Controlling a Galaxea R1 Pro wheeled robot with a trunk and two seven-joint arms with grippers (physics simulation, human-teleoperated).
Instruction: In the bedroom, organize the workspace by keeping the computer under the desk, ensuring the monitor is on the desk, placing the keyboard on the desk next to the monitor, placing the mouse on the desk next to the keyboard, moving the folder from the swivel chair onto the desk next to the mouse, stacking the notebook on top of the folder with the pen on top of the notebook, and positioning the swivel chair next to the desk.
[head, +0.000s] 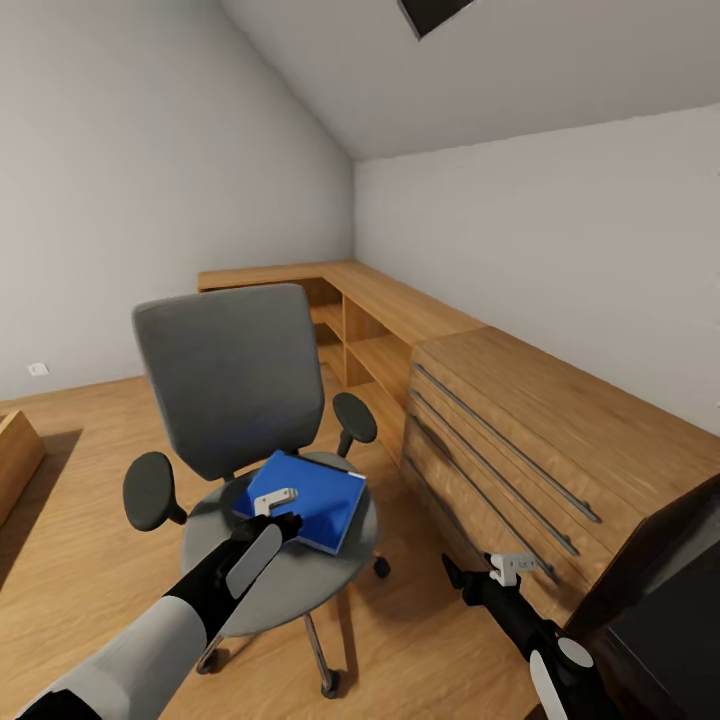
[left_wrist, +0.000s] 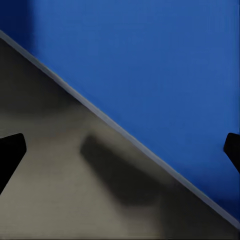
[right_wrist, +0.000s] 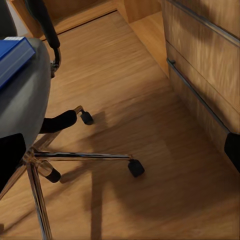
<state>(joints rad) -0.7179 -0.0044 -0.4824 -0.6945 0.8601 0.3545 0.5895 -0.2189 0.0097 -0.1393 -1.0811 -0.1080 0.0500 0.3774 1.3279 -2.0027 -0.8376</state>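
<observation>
Nearest to the camera in the head view, the left gripper (head: 272, 505) hangs low over the near edge of the folder (head: 312, 495), which lies flat on the seat of the swivel chair (head: 235, 385). In the left wrist view the two dark fingertips (left_wrist: 10, 152) stand far apart at the edges of the picture, with the blue folder (left_wrist: 150, 70) and the grey seat between them, so the jaws are wide open and hold nothing; I cannot tell if they touch the folder. The right gripper (head: 500, 572) is lower at the right side, above the wood floor (head: 90, 500) between the chair and the wooden dresser (head: 520, 440). Its fingertips (right_wrist: 232, 150) are also spread wide in the right wrist view, with nothing between them, and under them are the chrome base of the chair (right_wrist: 75, 156) and its castors. At the bottom right corner of the head view a black desk (head: 660, 600) corner shows. Farther back, behind the chair, low wooden shelves (head: 365, 340) run along the pale grey sloped walls of the bedroom (head: 150, 150).
</observation>
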